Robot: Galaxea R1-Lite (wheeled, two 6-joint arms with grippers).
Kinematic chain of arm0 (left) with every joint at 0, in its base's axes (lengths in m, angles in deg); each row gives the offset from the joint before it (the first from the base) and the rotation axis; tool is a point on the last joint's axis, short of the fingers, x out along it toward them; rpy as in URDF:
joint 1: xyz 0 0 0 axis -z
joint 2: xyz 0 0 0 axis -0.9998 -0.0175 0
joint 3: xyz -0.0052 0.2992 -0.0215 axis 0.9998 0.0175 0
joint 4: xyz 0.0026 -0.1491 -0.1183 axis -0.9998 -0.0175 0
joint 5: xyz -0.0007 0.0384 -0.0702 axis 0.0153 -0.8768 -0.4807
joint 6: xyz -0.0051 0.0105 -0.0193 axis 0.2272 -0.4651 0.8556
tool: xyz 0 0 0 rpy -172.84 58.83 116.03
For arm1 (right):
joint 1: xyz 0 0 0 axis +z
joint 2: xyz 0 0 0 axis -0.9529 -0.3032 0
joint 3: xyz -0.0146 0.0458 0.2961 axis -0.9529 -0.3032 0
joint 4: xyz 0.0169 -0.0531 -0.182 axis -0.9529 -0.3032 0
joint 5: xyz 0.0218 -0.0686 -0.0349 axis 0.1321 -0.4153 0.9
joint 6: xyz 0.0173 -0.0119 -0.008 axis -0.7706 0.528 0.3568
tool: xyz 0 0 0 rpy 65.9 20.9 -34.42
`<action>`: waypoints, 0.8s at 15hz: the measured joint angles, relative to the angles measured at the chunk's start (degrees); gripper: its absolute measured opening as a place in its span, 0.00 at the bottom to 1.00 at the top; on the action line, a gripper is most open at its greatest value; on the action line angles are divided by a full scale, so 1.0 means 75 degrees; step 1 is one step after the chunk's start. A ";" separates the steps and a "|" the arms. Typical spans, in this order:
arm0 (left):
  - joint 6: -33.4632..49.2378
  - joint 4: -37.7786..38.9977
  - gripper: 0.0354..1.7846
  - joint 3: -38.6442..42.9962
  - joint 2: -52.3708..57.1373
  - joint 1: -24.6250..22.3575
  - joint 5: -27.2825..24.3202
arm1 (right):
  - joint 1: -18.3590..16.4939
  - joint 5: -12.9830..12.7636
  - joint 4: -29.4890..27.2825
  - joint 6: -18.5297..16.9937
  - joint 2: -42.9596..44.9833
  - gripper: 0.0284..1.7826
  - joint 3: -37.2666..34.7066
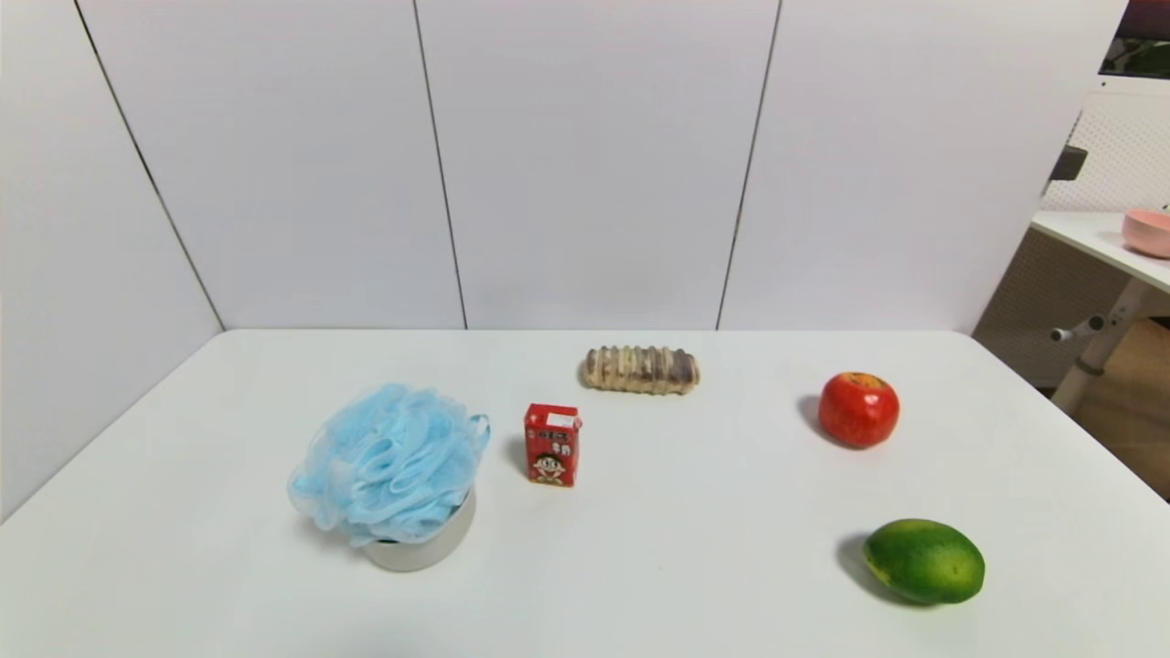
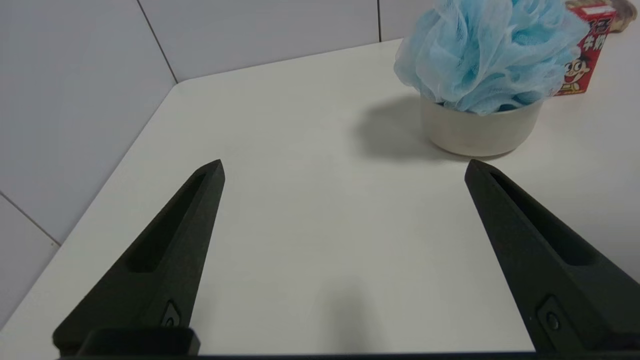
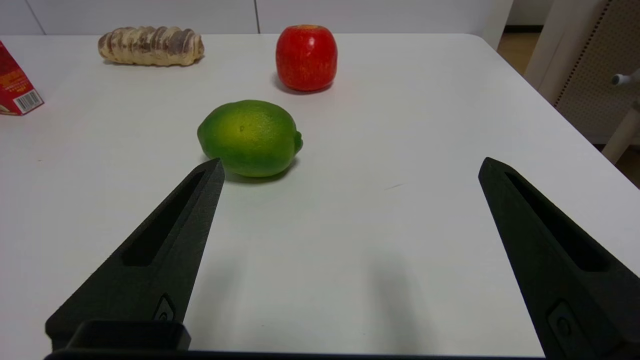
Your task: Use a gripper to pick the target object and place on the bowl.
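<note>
The light-blue mesh bath pouf (image 1: pixel 388 464) sits on top of the grey-white bowl (image 1: pixel 430 548) at the table's left front, hiding the bowl's opening. Both also show in the left wrist view, the pouf (image 2: pixel 487 50) above the bowl (image 2: pixel 480 130). My left gripper (image 2: pixel 345 167) is open and empty over bare table, short of the bowl and apart from it. My right gripper (image 3: pixel 350 167) is open and empty over bare table near the green fruit. Neither gripper shows in the head view.
A red carton (image 1: pixel 552 445) stands just right of the pouf. A striped bread roll (image 1: pixel 641 369) lies at the back middle, a red apple (image 1: pixel 858 409) at the right, a green lime-like fruit (image 1: pixel 924 560) at the front right. White walls close the back and left.
</note>
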 joint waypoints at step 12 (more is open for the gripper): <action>0.0788 0.0387 0.96 0.0831 0.0193 -0.0003 0.0330 | 0.0000 0.0000 -0.0003 0.0000 0.0000 0.98 0.0000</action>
